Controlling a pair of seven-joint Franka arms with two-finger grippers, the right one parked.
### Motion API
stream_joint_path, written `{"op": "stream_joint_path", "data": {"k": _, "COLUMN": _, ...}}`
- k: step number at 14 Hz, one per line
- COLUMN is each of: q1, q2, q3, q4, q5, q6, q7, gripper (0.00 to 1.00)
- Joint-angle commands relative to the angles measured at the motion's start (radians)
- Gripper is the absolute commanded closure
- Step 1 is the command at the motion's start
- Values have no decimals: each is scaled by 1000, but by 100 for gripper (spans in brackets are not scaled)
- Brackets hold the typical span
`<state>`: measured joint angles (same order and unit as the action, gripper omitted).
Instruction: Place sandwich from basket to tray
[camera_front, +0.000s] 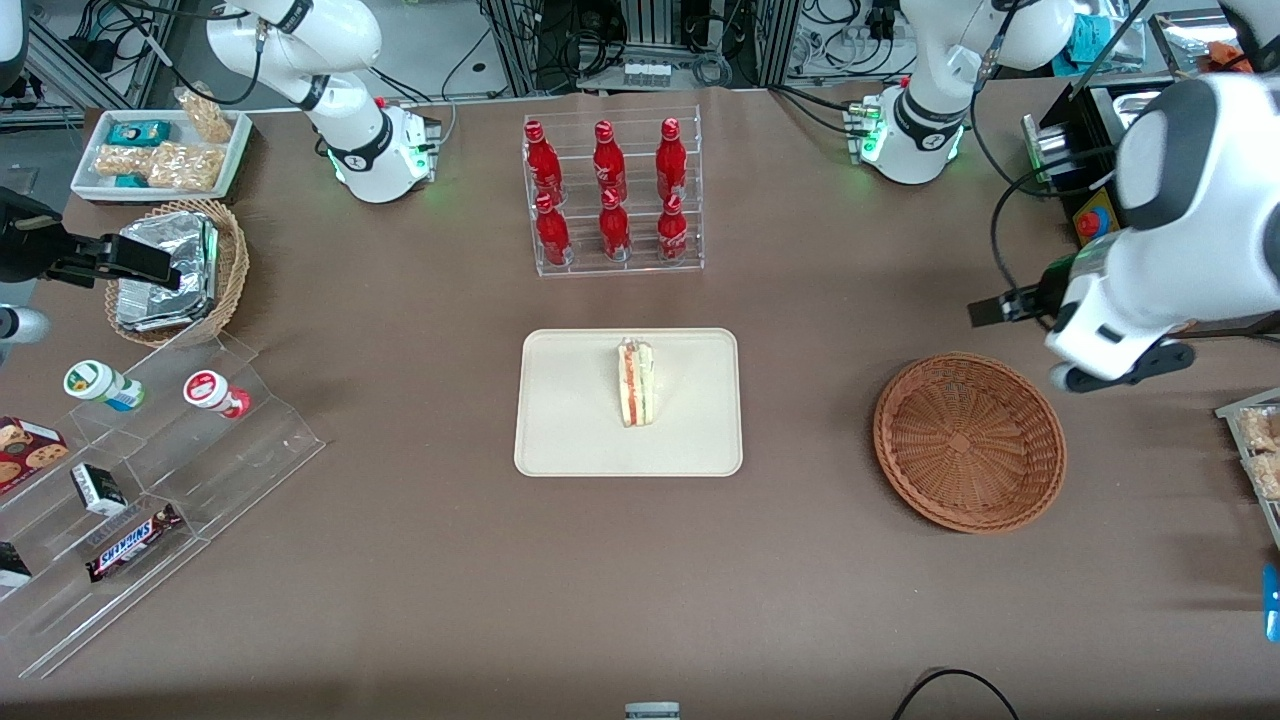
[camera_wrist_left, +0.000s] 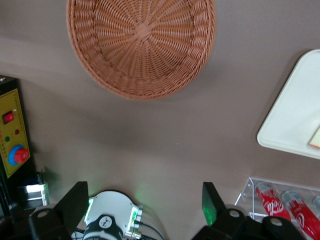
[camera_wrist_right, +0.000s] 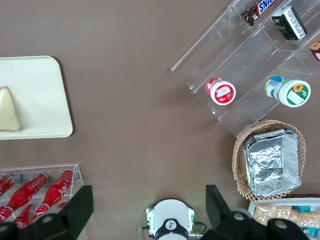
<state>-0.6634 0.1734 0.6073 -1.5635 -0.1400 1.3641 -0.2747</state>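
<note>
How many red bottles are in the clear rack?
6 bottles stand in the rack, farther from the front camera than the tray: three on the upper step, three on the lower. None seems hidden. The gripper hangs open above the table near the basket.

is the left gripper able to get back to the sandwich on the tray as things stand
Probably yes: the sandwich lies exposed on the tray with nothing over it, and the open, empty gripper hovers above bare table beside the basket.

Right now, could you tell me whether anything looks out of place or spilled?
Nothing stands out: the sandwich rests on the tray, the basket sits upright and empty, and the open gripper hovers above the table.
</note>
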Motion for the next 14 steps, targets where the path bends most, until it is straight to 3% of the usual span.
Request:
{"op": "stream_joint_path", "data": {"k": 1, "q1": -18, "q2": -58, "q3": 52, "q4": -3, "q5": -4, "q6": -39, "q7": 14, "gripper": 0}}
{"op": "stream_joint_path", "data": {"k": 7, "q1": -22, "q2": -8, "q3": 62, "q4": 88, "q5": -12, "q6": -25, "q7": -3, "gripper": 0}}
{"op": "stream_joint_path", "data": {"k": 12, "q1": -12, "q2": -38, "q3": 55, "q4": 94, "q5": -47, "q6": -20, "q7": -4, "gripper": 0}}
{"op": "stream_joint_path", "data": {"k": 13, "q1": 45, "q2": -35, "q3": 34, "q4": 102, "q5": -36, "q6": -20, "q7": 2, "gripper": 0}}
{"op": "stream_joint_path", "data": {"k": 14, "q1": 191, "q2": -44, "q3": -107, "q4": 102, "q5": -39, "q6": -29, "q7": 9, "gripper": 0}}
